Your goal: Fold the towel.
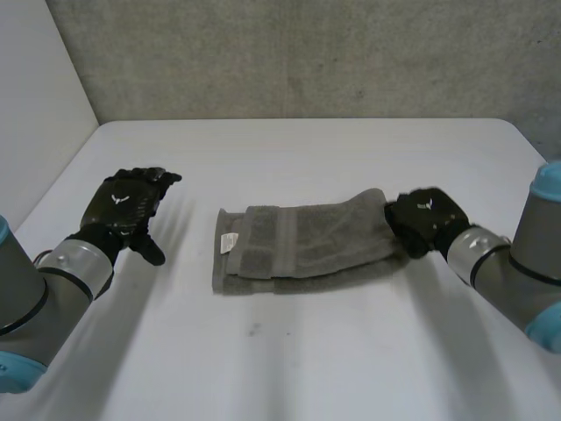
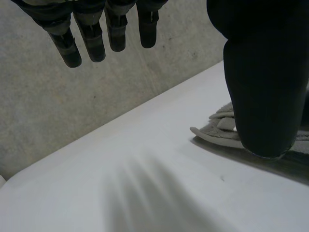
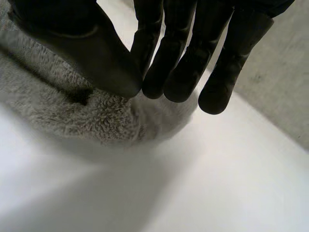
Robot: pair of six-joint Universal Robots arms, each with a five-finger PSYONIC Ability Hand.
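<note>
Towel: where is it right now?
In the head view the towel lies folded at the middle of the table; the right hand pinches its right end, and the open left hand is apart off its left end.

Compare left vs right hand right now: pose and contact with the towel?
1. The left hand is open, fingers straight and spread; the right hand has thumb and fingers closed in a pinch.
2. The left hand holds nothing, over bare table, apart from the towel; the right hand pinches the towel's end on its own side.
Shared: both are black and low over the table.
</note>
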